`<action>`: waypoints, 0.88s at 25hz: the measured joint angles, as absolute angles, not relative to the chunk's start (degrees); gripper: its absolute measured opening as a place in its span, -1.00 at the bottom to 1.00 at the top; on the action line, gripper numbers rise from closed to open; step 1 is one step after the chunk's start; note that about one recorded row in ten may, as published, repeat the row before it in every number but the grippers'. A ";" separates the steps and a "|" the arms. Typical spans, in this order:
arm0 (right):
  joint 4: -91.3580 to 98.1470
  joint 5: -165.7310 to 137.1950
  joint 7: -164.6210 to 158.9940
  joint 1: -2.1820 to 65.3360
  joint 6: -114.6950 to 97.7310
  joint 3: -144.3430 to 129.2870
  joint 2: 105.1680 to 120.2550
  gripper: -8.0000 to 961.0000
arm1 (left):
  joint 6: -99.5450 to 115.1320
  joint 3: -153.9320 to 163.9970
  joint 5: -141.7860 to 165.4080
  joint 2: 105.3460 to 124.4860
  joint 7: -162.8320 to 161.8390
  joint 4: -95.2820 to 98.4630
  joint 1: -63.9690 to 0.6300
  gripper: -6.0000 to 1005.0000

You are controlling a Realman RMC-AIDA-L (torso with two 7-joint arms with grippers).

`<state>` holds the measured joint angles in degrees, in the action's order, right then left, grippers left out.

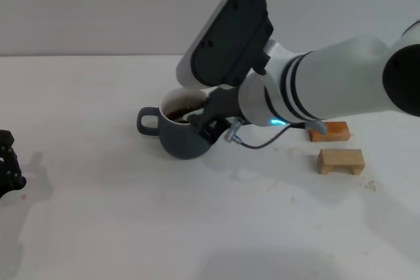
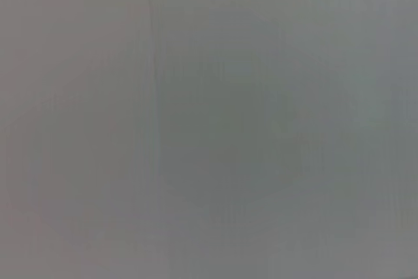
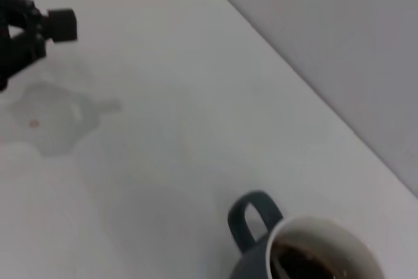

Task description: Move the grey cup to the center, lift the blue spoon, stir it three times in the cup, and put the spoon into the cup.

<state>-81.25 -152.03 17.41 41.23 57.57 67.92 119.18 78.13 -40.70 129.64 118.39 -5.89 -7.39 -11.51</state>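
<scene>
The grey cup [image 1: 180,137], with dark liquid inside, stands near the table's middle with its handle pointing to my left. It also shows in the right wrist view [image 3: 313,253]. My right gripper [image 1: 199,122] is at the cup's right rim, shut on the spoon. The blue spoon is not clearly in view. A small grey piece [image 1: 317,124] shows under my right arm by the far wooden block, and I cannot tell what it is. My left gripper [image 1: 6,162] is parked at the table's left edge.
Two small wooden blocks lie to the right of the cup, one farther [image 1: 330,132] and one nearer [image 1: 340,160]. My right arm [image 1: 328,86] spans the table above them. The white table [image 1: 131,227] ends at a grey wall behind. The left wrist view shows only blank grey.
</scene>
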 joint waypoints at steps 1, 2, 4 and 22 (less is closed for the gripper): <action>-81.15 -152.02 17.41 41.45 57.15 67.78 119.18 -0.65 | 78.13 -40.70 129.64 118.39 -5.89 -7.39 -11.51 -0.99; -80.96 -152.01 17.41 41.65 56.62 67.72 119.18 -0.65 | 78.14 -40.69 129.64 118.39 -5.89 -7.38 -11.52 -0.99; -80.57 -152.02 17.41 41.94 55.66 67.70 119.18 -0.65 | 78.14 -40.69 129.64 118.39 -5.89 -7.38 -11.51 -0.99; -79.22 -154.84 18.79 39.83 47.47 68.26 119.15 -0.37 | 78.14 -40.69 129.64 118.29 -5.89 -7.16 -11.12 -0.99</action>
